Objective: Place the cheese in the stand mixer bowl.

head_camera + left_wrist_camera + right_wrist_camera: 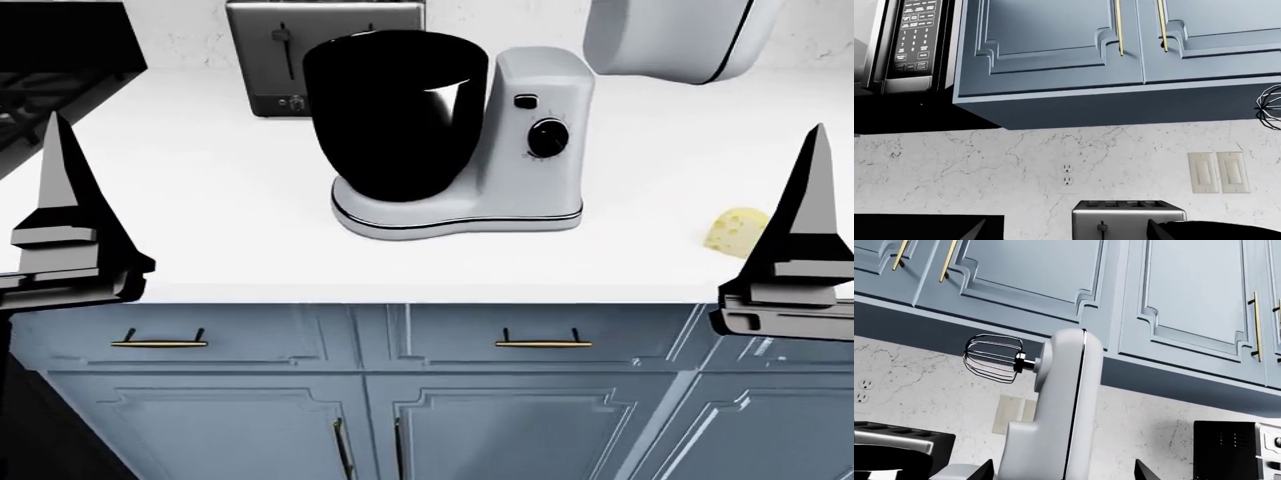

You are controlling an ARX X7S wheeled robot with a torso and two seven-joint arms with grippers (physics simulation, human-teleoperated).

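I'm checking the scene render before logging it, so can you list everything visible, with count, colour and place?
cheese: one, pale yellow, on the counter to the right of the mixer.
stand mixer bowl: one, glossy black, seated on the mixer base.
stand mixer: one, silver-grey, counter centre, head tilted up.
whisk: one, wire, on the raised head.
toaster: one, steel, behind the bowl.
microwave: one, dark, beside the upper cabinets.
cabinets: blue-grey with gold handles, below the counter.
left gripper: one, grey and black, at the counter's front edge.
right gripper: one, same colours, near the cheese.
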